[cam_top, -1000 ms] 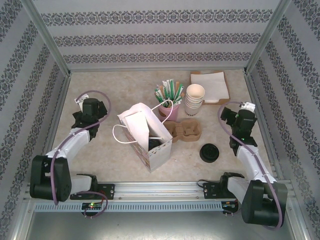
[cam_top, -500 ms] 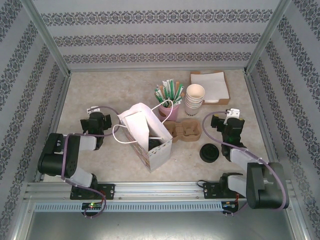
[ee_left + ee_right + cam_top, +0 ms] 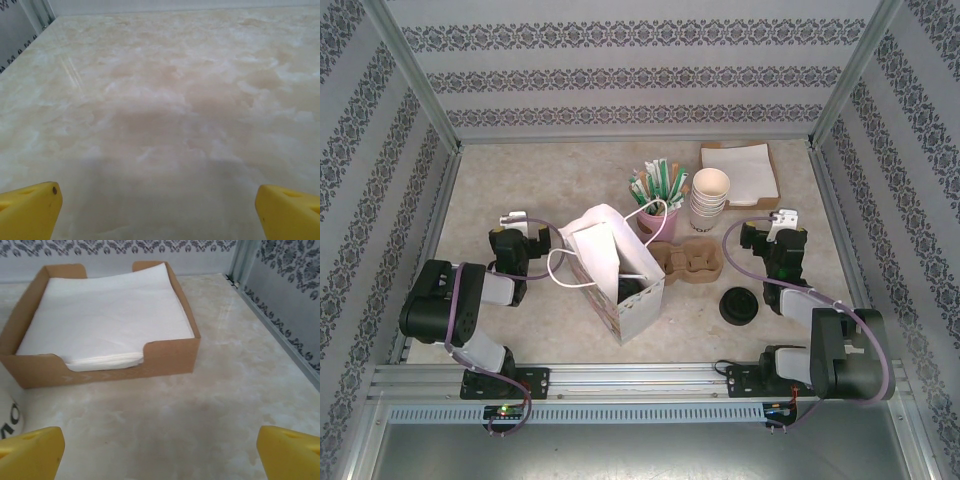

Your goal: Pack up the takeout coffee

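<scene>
— Since both arms sit folded near their bases, is the packing finished?
— I judge so. A dark round lid shows in the mouth of the white bag (image 3: 610, 262); I take it for the takeout coffee (image 3: 629, 290), standing inside.
— Grippers?
— The left gripper (image 3: 160, 212) is spread wide over the bare surface (image 3: 160, 100), holding nothing. The right gripper (image 3: 160, 452) is likewise apart, facing the napkin box (image 3: 100, 365).
— Next?
— Probably only coming to rest, with no grasp needed.
— Against a second ago?
— Both grippers were higher; they have come down. The bag and loose lids (image 3: 738, 305) lie unmoved.
</scene>
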{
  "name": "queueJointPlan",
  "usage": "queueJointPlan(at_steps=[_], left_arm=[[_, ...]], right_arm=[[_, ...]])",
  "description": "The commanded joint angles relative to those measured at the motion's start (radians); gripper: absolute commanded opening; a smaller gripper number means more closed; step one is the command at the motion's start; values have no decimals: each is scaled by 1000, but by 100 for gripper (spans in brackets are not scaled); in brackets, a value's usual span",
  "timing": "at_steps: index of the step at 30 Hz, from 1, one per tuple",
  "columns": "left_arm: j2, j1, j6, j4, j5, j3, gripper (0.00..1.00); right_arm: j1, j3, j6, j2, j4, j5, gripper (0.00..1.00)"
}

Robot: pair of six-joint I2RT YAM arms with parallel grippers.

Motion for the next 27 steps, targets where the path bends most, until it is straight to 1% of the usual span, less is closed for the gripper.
queueJointPlan(at_steps=[1, 3, 4, 6, 8, 10, 11, 13, 15, 18, 19, 21, 27], left_arm=[[-2, 9, 6, 49, -4, 16, 100], [6, 9, 13, 77, -4, 12, 100], [2, 9, 10, 62, -4, 15, 100], [4, 9, 10, 69, -4, 14, 100], [1, 9, 8, 58, -4, 15, 100], [4, 9, 10, 66, -3, 14, 100], [2, 9, 8, 63, -3, 15, 100], [4, 10, 9, 65, -2, 14, 100], [4, 10, 9, 63, -2, 15, 100], [2, 12, 6, 58, -1, 17, 100], [2, 12, 7, 62, 0, 15, 100], [2, 12, 10, 65, -1, 14, 100], [2, 12, 11, 66, 0, 12, 100]], right_arm=[[-4, -23, 56, 0, 115, -65, 98], [7, -14, 50, 19, 123, -31, 98], [11, -11, 48, 33, 134, -22, 98], [15, -13, 54, 80, 191, -20, 98], [22, -16, 58, 166, 279, -12, 98], [38, 7, 48, 249, 321, 10, 98], [61, 27, 29, 268, 317, 41, 98], [88, 76, 10, 240, 190, 80, 98], [91, 68, 7, 260, 247, 92, 98], [90, 80, 11, 245, 198, 92, 98], [90, 75, 9, 254, 224, 93, 98], [90, 78, 11, 247, 203, 92, 98], [85, 73, 11, 248, 216, 79, 98]])
